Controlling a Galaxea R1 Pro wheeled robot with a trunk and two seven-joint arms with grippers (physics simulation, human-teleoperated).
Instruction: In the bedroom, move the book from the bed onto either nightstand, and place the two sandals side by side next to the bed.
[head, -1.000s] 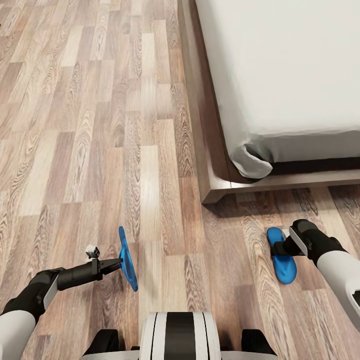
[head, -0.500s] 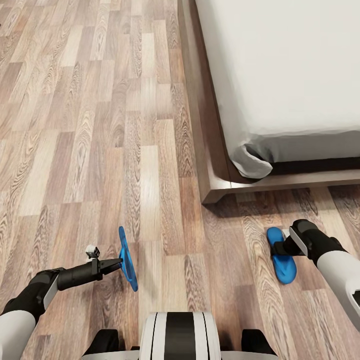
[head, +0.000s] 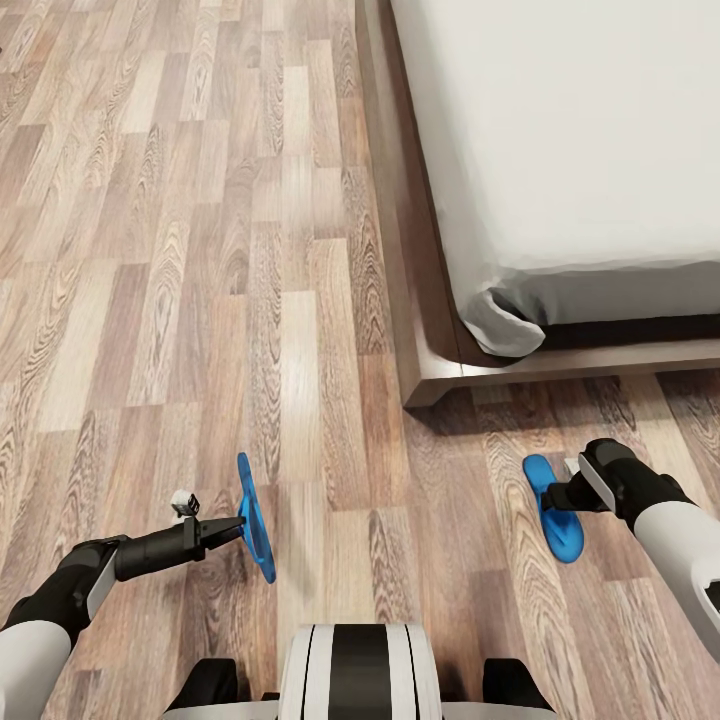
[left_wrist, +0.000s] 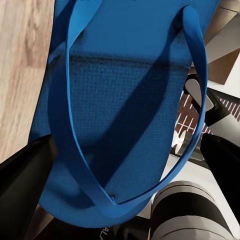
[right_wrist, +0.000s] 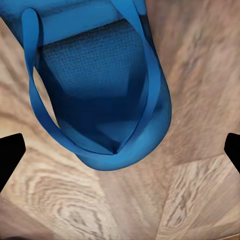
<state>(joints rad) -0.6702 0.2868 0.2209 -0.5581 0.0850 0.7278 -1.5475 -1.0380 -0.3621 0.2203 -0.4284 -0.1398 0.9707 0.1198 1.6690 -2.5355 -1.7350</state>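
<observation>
My left gripper (head: 236, 526) is shut on one blue sandal (head: 256, 516), holding it on edge just above the wooden floor at the lower left of the head view. In the left wrist view this sandal (left_wrist: 120, 105) is close up, straps toward the camera. The other blue sandal (head: 553, 510) lies flat on the floor near the corner of the bed (head: 560, 130). My right gripper (head: 558, 496) hovers over it, open. In the right wrist view its fingertips (right_wrist: 10, 155) stand wide apart on either side of that sandal (right_wrist: 100, 90). The book and the nightstand are out of view.
The bed's dark wooden frame (head: 425, 340) juts out beyond the mattress corner, just ahead of the right sandal. Wooden floor (head: 180, 250) stretches to the left of the bed. My white base (head: 360, 670) shows at the bottom edge.
The sandal under my right gripper has shifted a little to the left on the floor. The left arm and its sandal have not moved.
</observation>
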